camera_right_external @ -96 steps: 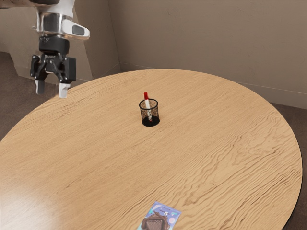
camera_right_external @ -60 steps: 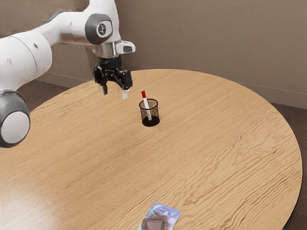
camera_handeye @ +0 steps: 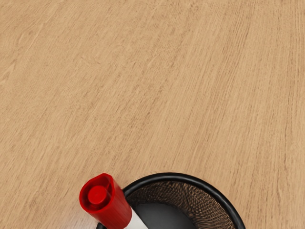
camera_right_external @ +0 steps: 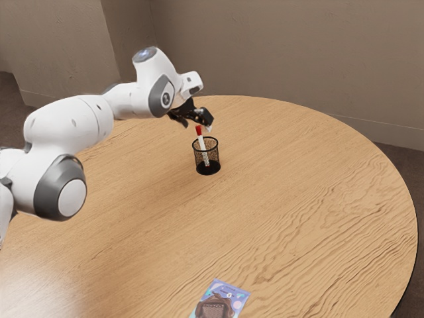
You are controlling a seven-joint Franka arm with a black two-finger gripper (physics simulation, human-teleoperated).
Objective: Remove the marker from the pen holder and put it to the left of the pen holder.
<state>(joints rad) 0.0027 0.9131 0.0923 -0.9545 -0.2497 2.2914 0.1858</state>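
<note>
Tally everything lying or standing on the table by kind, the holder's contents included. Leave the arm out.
Markers: 1 (red-capped marker, in the holder)
Pen holders: 1 (black mesh pen holder)
Flat packets: 1 (blue-purple and brown packet, partly cut off by the exterior view's lower edge)
Total: 3

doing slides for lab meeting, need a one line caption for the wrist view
A red-capped marker leans in a black mesh pen holder on a wooden table.
</note>
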